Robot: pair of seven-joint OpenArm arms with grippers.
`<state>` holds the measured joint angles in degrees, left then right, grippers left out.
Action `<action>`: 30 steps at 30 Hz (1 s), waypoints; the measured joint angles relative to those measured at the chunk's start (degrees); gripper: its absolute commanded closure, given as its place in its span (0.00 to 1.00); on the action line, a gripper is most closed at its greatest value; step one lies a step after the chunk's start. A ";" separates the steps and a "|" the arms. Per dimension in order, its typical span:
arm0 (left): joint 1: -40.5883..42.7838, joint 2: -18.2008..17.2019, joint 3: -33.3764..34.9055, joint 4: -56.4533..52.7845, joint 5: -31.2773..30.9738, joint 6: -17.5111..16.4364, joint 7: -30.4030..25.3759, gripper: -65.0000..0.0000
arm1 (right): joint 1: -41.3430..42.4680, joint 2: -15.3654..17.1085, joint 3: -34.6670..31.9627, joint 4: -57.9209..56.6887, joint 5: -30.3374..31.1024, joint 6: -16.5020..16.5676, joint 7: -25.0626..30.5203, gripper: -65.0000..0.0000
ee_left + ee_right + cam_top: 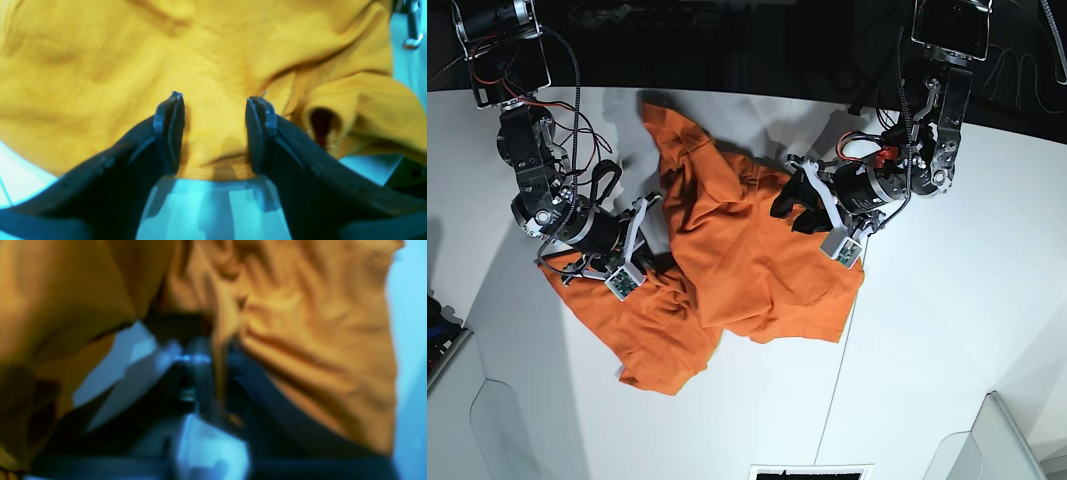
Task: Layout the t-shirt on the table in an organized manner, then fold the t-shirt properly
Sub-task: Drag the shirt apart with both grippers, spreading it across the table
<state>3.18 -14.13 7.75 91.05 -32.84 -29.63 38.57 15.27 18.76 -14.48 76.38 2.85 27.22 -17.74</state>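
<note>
Shirt [747, 270] lies rumpled mid-table [947, 350], one part bunched toward the far edge. Right gripper [213, 373] clenched on a pinch of cloth, as best the blurred wrist view shows. Left gripper [213, 133] spread, straddling a hem edge, nothing held. To do this well: close left on the hem first, then draw both apart, low and slow, so the folds flatten.
</note>
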 measured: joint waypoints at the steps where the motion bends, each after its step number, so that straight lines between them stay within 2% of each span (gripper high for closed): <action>1: 0.33 0.00 0.00 -0.22 0.00 0.00 0.00 0.51 | 0.00 0.02 0.09 0.00 -0.68 -0.02 1.18 1.00; 9: 1.31 -1.03 0.02 -1.86 -1.31 -0.66 0.39 0.51 | 5.55 -0.02 0.17 0.42 -3.43 0.00 2.21 1.00; 16: 0.76 -6.05 0.07 -5.75 -3.43 -2.10 -2.27 0.51 | 11.54 -0.02 2.21 2.86 -3.65 0.11 0.48 1.00; 25: 0.61 -13.68 0.00 -6.93 -3.67 -1.97 -3.19 0.51 | 20.41 -0.02 3.48 2.91 -3.67 0.04 -0.35 1.00; 28: 0.61 -15.08 0.00 -6.93 -3.41 -1.92 -3.19 0.51 | 21.11 -0.04 3.74 2.91 -3.41 -4.09 -0.37 0.99; 30: 0.61 -15.47 -0.02 -6.95 -3.19 -1.92 -3.06 0.51 | 21.07 -0.02 3.76 2.91 -3.50 -5.44 -0.59 0.65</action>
<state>3.79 -29.61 7.73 84.09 -36.03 -31.55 35.51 36.34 18.74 -10.72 79.29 -0.64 21.78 -18.33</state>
